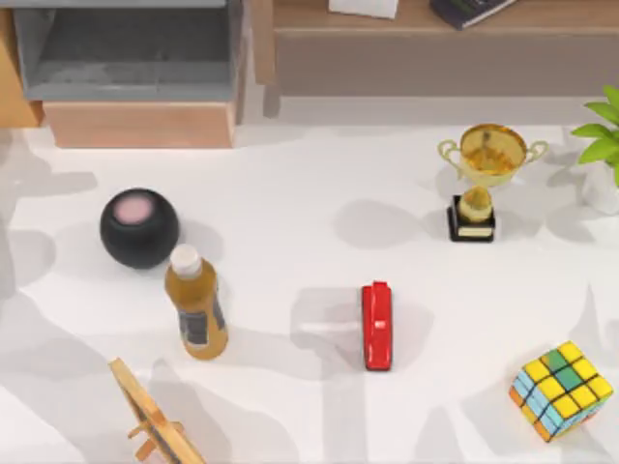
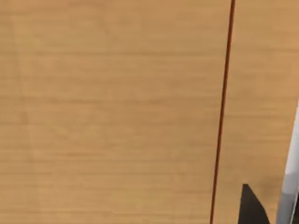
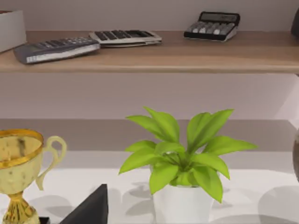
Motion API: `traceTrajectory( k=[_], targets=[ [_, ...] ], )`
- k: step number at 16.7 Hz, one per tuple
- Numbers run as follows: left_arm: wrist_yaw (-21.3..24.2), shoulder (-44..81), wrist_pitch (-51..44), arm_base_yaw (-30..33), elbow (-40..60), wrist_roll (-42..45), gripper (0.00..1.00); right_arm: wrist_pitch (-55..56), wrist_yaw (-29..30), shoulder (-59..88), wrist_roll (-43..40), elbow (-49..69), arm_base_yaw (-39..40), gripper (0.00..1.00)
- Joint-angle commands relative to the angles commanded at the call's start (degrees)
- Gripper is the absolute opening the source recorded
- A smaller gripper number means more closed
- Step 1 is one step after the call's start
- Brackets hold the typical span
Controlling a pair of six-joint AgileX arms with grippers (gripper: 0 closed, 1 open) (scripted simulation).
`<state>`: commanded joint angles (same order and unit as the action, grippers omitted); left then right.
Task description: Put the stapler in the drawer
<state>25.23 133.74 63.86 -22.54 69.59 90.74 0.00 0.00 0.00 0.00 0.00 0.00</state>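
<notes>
the stapler [image 1: 377, 327] lies flat mid-table [image 1: 290, 213], long axis front to back, untouched; tool states: cannot tell.

No text, label, brand, number or sign can be read anywhere.

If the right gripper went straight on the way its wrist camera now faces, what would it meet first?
Probably the potted plant, which stands straight ahead. The gold trophy sits off to one side, and the wooden shelf lies farther back. Depth is unclear.
</notes>
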Motion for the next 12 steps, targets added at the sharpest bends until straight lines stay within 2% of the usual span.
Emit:
traceTrajectory(
  k=[9,12],
  targets=[
    [0.06,0.34,-0.37,-0.30,-0.26,-0.30,0.00,0.00,0.00,0.00,0.00,0.00,0.00,1.00],
    [1.11,-1.63,1.79,-1.31,-4.33,-0.36,0.00,0.00,0.00,0.00,0.00,0.00,0.00,1.00]
  ],
)
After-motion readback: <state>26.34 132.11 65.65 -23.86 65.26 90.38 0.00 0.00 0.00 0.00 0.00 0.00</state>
